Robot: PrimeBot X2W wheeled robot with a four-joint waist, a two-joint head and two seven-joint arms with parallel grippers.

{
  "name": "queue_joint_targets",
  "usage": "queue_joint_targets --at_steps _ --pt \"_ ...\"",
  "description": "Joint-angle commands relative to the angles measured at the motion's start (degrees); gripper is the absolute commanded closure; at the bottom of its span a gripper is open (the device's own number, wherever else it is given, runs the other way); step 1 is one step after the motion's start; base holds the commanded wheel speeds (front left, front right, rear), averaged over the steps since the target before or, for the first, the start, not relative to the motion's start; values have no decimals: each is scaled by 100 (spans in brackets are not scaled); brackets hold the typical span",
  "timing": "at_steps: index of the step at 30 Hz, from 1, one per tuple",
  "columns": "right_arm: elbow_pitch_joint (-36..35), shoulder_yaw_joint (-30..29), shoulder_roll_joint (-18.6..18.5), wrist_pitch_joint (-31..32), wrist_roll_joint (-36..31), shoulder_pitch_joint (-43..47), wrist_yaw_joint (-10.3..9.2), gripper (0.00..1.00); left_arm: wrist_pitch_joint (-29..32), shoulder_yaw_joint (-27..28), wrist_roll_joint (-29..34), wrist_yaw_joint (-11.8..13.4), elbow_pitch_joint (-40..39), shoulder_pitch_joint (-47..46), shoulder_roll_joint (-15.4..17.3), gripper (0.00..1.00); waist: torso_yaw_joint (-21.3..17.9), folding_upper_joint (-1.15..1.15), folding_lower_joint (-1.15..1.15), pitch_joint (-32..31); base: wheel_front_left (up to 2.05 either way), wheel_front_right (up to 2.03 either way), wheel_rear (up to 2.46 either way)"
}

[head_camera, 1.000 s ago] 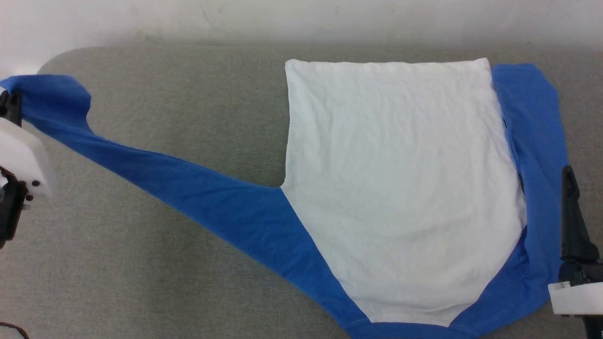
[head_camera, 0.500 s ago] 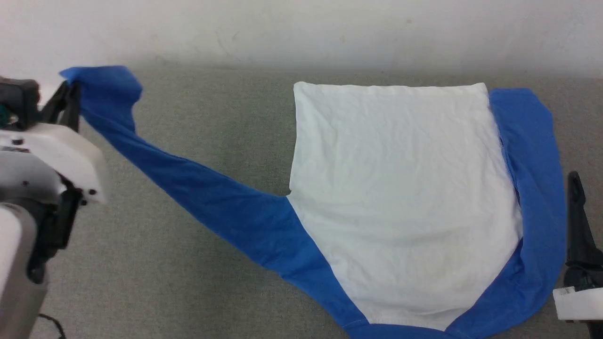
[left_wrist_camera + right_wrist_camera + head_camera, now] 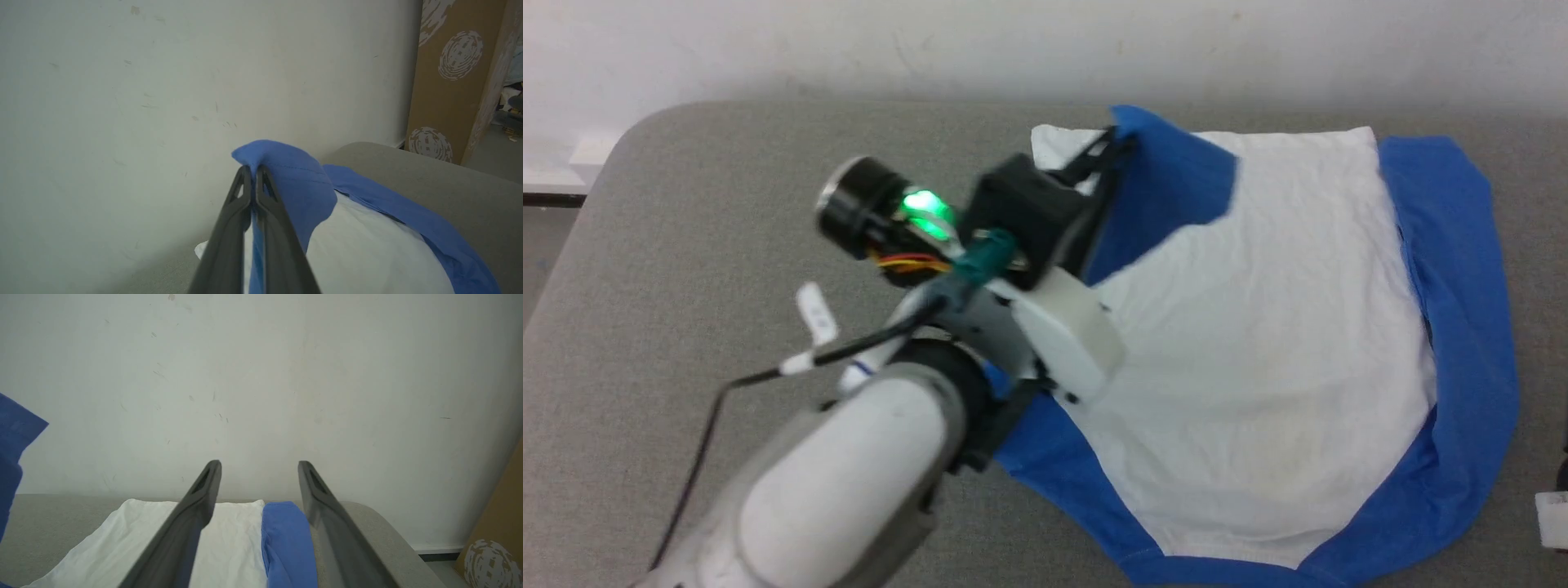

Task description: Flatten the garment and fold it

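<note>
With left end effector (image 3: pixel 254 171) clamped on blue sleeve (image 3: pixel 1176 180) and right end effector (image 3: pixel 259 463) apart, swung it from far left over shirt (image 3: pixel 1258 327); fold begun.

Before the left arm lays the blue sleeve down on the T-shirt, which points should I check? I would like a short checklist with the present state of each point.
1. The left gripper is shut on the blue sleeve: ok.
2. The sleeve's end is above the white body: ok, near its far left corner.
3. The blue sleeve lies flat on the body: not ok, it hangs lifted.
4. The white body is smooth: ok, fine wrinkles only.
5. The right gripper is open and holds nothing: ok.
6. The other sleeve is folded over the body: not ok, it lies along the right edge.
</note>
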Motion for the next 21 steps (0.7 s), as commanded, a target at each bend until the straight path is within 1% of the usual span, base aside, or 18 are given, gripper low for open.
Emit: queue_joint_targets --at_steps 1,6,8,10,13,19,21 --pt "-38 -51 10 -16 6 -81 -5 0 -48 -92 54 -46 77 -101 -127 100 -21 0 0 110 0 0 0" --pt "-68 -391 -29 -72 105 -154 -5 0 -515 -714 79 -126 892 -407 -1239 100 -136 0 0 371 0 0 0" --pt "-87 -534 -39 -98 133 -181 -5 0 -741 -993 73 -150 1260 -433 -1481 100 -228 0 0 468 0 0 0" --pt "-84 -651 -49 -126 167 -228 -5 0 -936 -1327 50 -164 1633 -418 -1597 100 -338 0 0 551 0 0 0" --pt "-76 -705 -59 -150 210 -299 -5 0 -1205 -1814 -130 -145 2138 -339 -1649 100 -521 0 0 658 0 0 0" --pt "93 -676 -74 -212 302 -355 -5 0 -1723 -2915 -792 190 2670 -383 -1655 100 -804 0 0 839 0 0 0" --pt "165 -623 -92 -234 337 -376 -5 0 -1838 -3159 -955 273 2887 -444 -1656 100 -880 0 0 902 0 0 0"
